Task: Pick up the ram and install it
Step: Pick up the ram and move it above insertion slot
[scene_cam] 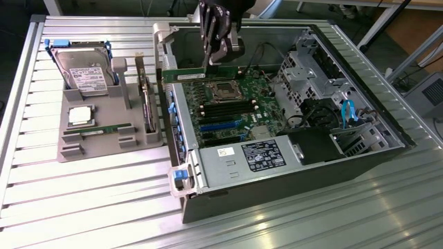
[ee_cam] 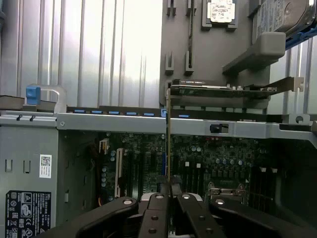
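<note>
The gripper (scene_cam: 223, 63) is clamped tight on the ram (scene_cam: 197, 77) — the green stick hangs level and on edge above the motherboard (scene_cam: 235, 109) inside the open case (scene_cam: 277, 187), its long axis running across the exterior view, free end pointing to that view's left, by the case wall.

Ribbed shiny metal table (scene_cam: 104, 181), matt grey plastic tray (scene_cam: 114, 111) (green circuit-board ram (scene_cam: 197, 77)).

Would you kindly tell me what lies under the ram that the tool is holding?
Below the ram, gripped by the tool, lies the motherboard with its processor socket and black memory slots. The tool hides the board directly beneath it.
</note>
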`<state>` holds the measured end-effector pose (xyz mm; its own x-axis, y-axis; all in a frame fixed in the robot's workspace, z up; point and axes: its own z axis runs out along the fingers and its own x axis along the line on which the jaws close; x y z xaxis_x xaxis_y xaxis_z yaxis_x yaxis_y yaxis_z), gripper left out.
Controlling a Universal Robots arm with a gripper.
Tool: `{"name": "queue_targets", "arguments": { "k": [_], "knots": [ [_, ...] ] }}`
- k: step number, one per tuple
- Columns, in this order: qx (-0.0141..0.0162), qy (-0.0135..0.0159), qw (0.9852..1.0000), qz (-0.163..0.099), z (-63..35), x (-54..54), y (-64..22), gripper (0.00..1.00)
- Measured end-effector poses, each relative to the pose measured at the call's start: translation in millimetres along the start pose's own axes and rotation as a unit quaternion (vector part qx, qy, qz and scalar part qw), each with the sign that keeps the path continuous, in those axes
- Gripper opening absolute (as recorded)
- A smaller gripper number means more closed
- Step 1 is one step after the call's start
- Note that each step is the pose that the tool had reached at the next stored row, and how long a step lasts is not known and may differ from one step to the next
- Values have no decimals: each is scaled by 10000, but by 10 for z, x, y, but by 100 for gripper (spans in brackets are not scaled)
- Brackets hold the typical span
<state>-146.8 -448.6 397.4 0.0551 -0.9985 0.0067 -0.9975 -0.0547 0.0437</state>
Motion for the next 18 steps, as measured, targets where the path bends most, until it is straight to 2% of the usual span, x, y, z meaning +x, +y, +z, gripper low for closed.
{"name": "queue_targets", "arguments": {
  "k": [5,18],
  "knots": [
    [-5,0,10000,0,-3,4,-85,12],
    [-14,-1,10000,0,-7,12,-219,12]
  ]
}}
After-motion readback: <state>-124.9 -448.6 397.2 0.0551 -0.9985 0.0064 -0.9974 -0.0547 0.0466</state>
